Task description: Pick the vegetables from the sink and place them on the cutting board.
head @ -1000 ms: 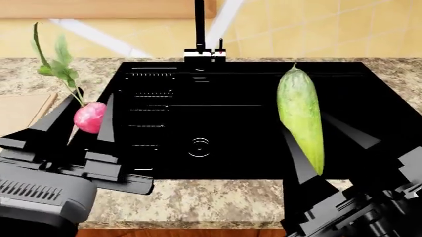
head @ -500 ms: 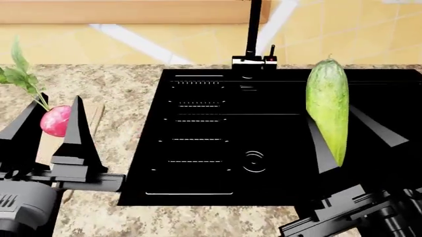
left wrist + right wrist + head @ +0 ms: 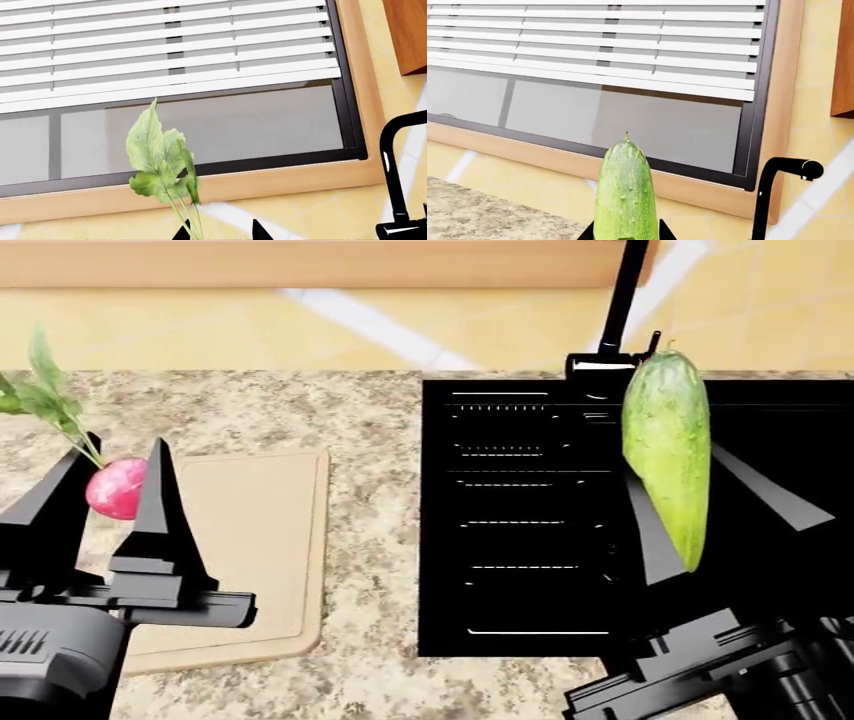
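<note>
- Left gripper (image 3: 104, 490): its two black tapered fingers are pinched on the radish (image 3: 116, 488), held aloft at the left edge of the cutting board (image 3: 254, 540).
- Radish: small, round, pink-red, with thin pale stalks rising to green leaves at the head view's left edge. In the left wrist view the leaves (image 3: 160, 165) stand upright above the two fingertips, against a window with white blinds (image 3: 167, 50).
- Right gripper (image 3: 694, 515): its fingers are clamped on the cucumber (image 3: 665, 450), one finger on each side of its lower part, held above the sink (image 3: 534, 580).
- Cucumber: elongated, smooth, light yellow-green, standing nearly upright with a small stem nub at its top. In the right wrist view it (image 3: 625, 195) shows fine speckles and rises between the fingertips.
- Sink: black rectangular basin with faint white ridge lines; black faucet (image 3: 617, 315) at its far edge.
- Cutting board: light tan, rounded corners, raised rim, lying flat on the speckled granite countertop (image 3: 360, 440), just left of the sink.
</note>
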Robot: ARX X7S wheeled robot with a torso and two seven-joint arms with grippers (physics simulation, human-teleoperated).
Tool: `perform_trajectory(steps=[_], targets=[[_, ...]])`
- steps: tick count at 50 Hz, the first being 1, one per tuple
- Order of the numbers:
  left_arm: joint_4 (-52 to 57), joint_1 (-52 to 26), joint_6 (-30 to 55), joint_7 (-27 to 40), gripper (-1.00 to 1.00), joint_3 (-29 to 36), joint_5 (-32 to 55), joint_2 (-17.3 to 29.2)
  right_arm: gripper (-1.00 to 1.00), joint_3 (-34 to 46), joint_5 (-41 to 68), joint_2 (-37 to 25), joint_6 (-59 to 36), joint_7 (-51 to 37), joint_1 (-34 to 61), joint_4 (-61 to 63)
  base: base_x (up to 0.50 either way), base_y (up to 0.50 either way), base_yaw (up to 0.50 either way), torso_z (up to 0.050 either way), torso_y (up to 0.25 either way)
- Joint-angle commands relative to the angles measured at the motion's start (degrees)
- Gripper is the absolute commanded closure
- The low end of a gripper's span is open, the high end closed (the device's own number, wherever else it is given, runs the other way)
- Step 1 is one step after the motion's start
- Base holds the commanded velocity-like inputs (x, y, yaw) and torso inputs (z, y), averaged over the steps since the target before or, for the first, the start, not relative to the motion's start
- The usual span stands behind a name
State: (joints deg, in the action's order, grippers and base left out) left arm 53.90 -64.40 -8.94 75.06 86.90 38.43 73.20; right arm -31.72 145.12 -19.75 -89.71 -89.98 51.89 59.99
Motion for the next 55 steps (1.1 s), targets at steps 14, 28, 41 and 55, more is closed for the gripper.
perform_trajectory(steps=[14,28,41,55], targets=[[0.2,-0.3,-0.1,-0.2,1.0,-0.4,0.1,-0.3,1.0,0.4,-0.3,0.7,-0.3,0.0,0.0,0.0,0.0,0.5,0.0,0.0,0.0],[-1.9,-0.1,0.6,-2.8,1.0,0.3,3.9,-4.6,1.0,-0.7,0.4,2.3,-0.3,0.0,-0.2,0.0,0.0,0.43,0.0,0.0,0.0],[-0.7,0.3,-1.2,-3.6,1.0,0.0,3.1,-2.0,1.0,22.8,-35.7,5.1,1.1,23.2,-1.7,-10.7,0.0,0.0,0.0,0.0,0.0],[-0.5,0.8,-2.8,-3.8,1.0,-0.3,2.5,-0.3,1.0,34.0,-57.2,9.1,3.5,42.8,6.4,-33.1,0.0,0.0,0.0,0.0,0.001]])
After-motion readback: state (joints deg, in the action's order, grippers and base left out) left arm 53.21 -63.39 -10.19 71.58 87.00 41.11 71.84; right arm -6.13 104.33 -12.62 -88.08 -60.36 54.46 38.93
